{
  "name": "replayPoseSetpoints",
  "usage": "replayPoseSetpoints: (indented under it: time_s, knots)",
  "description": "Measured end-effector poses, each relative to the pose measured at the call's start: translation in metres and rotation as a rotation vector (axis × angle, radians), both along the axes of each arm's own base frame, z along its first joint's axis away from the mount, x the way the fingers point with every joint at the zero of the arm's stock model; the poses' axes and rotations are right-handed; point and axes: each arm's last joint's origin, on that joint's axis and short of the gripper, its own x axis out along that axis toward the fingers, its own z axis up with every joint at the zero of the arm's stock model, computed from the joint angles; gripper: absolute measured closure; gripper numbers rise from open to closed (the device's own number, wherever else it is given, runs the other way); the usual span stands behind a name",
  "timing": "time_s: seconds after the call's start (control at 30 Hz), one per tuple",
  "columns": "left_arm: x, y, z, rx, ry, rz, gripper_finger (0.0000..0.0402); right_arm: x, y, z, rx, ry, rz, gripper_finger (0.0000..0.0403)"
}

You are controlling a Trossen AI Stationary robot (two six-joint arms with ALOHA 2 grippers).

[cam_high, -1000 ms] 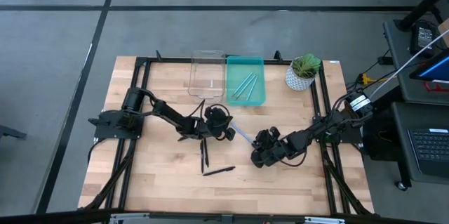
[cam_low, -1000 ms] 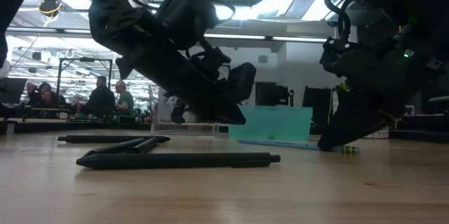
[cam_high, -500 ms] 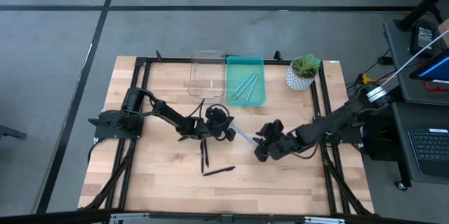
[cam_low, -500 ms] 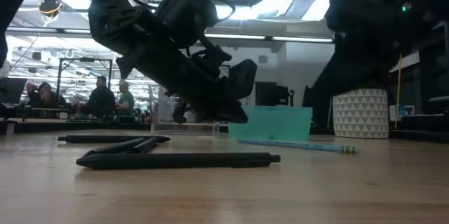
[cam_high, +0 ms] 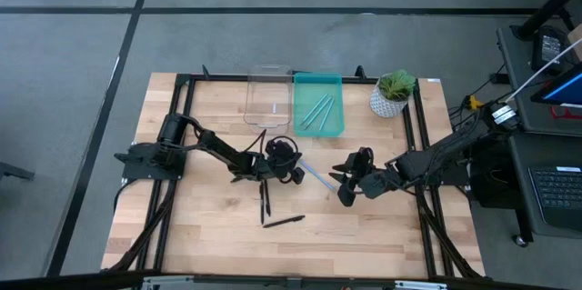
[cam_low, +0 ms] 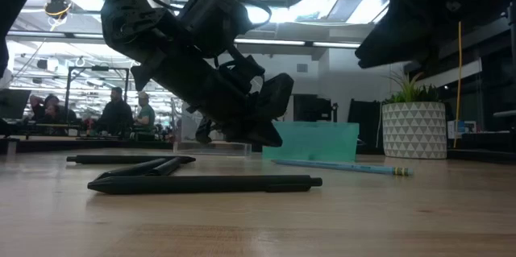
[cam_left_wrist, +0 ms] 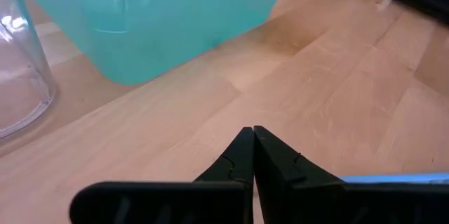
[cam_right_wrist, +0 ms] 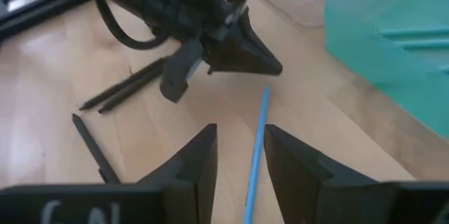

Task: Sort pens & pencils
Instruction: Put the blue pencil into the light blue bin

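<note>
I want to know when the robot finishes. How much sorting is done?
Done: a few blue pencils lie in the teal tray. The clear tub looks empty. In hand: nothing. The right claw is open above a blue pencil on the table, not gripping it. The left claw is shut and empty. Left: that pencil and the black pens.

teal bin (cam_high: 319,115), blue pencil (cam_high: 316,175), right tool (cam_high: 346,182)

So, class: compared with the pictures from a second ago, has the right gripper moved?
Yes. In the high view the right gripper has shifted up the picture, toward the potted plant.
</note>
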Motion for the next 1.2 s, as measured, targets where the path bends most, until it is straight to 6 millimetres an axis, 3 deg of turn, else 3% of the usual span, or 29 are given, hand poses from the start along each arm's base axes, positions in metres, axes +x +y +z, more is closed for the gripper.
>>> replayPoseSetpoints:
  time_s: [0.23, 0.43, 0.7, 1.2]
  knots:
    - [0.000, 0.000, -0.001, -0.008, 0.010, -0.014, 0.0399, -0.001, 0.000, 0.004, -0.014, -0.013, 0.016, 0.0283]
    - [0.003, -0.005, -0.020, -0.010, 0.009, -0.002, 0.0399, 0.000, 0.000, 0.005, -0.021, -0.016, 0.023, 0.0283]
    - [0.012, -0.006, -0.027, 0.003, 0.011, 0.013, 0.0400, 0.000, 0.000, 0.005, -0.021, -0.017, 0.030, 0.0283]
    - [0.010, -0.008, -0.031, 0.000, 0.042, 0.011, 0.0401, -0.009, 0.005, -0.006, 0.093, 0.200, 0.289, 0.0283]
